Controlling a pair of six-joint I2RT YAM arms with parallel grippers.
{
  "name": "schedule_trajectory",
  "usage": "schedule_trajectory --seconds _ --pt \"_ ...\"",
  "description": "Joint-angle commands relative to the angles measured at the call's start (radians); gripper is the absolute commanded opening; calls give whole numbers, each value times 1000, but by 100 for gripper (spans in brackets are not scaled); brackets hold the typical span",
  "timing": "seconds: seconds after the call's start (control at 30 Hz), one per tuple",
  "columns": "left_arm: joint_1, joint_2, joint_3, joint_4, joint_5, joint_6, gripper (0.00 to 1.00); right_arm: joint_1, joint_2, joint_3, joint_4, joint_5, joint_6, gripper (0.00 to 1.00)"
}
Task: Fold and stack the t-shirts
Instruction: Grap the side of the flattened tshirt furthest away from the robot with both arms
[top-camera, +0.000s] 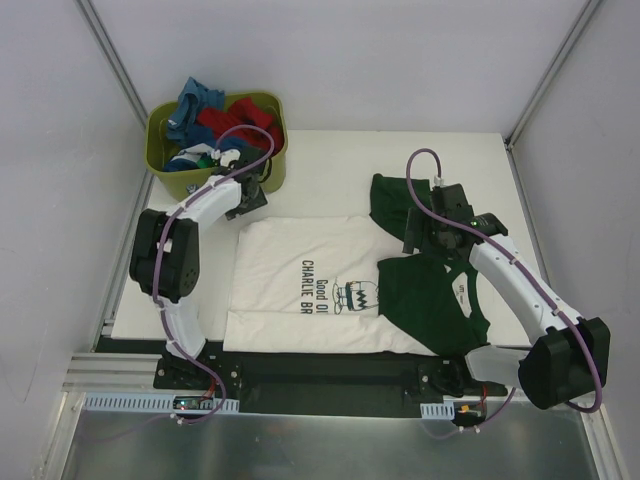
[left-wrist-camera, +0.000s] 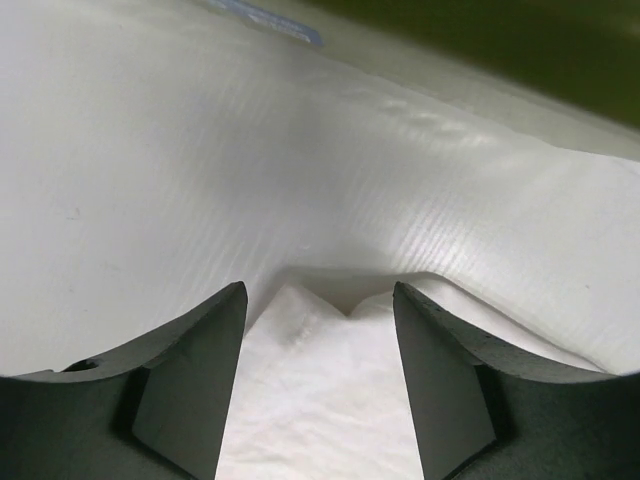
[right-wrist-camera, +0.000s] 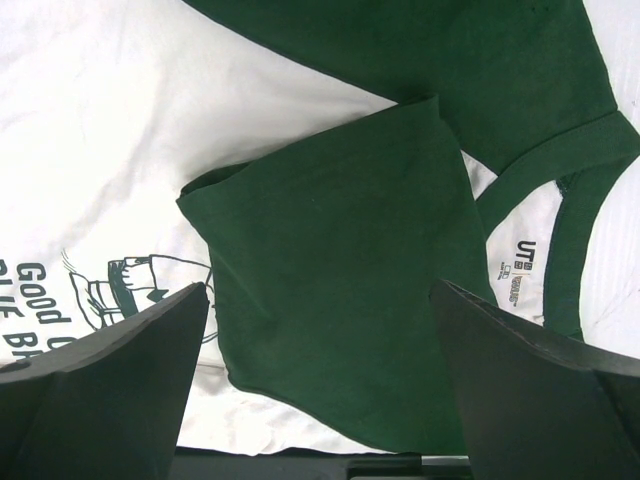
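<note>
Logging the frame, I noted the white counter (top-camera: 330, 160) first. The cream t-shirt (top-camera: 290, 275) lay print-up across its middle, hem toward the left arm and dark green collar (right-wrist-camera: 560, 200) toward the right arm. At the far left corner of the counter stood the olive tub (top-camera: 160, 150), with the other t-shirts (top-camera: 235, 115), red and blue among them, heaped inside.

The right gripper (right-wrist-camera: 320, 290) hung over the shoulder end of the cream t-shirt with its jaws spread wide and nothing between them. Directly under it, one dark green sleeve (right-wrist-camera: 330, 270) lay folded in over the cream body, beside the collar.

The left gripper (left-wrist-camera: 320, 300) sat low at the far hem edge, near the tub. Its jaws stood partway apart. A cream hem corner (left-wrist-camera: 320, 330) lay in the gap between them. I saw no pinch on the cloth.
</note>
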Motion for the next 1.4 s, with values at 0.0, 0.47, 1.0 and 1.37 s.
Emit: schedule_trajectory --seconds 0.0,0.47,1.0,1.37 --pt "-19 -145 36 -37 -48 43 61 -6 -33 -6 16 7 -13 97" --pt "-91 -187 -126 -14 -45 -92 59 -6 -44 -27 20 14 -21 97" --pt "-86 14 -51 -16 -137 -233 52 -6 -61 -37 14 15 -40 97" --pt "-62 29 -25 -16 -146 -230 53 -6 -67 -40 9 30 -45 97"
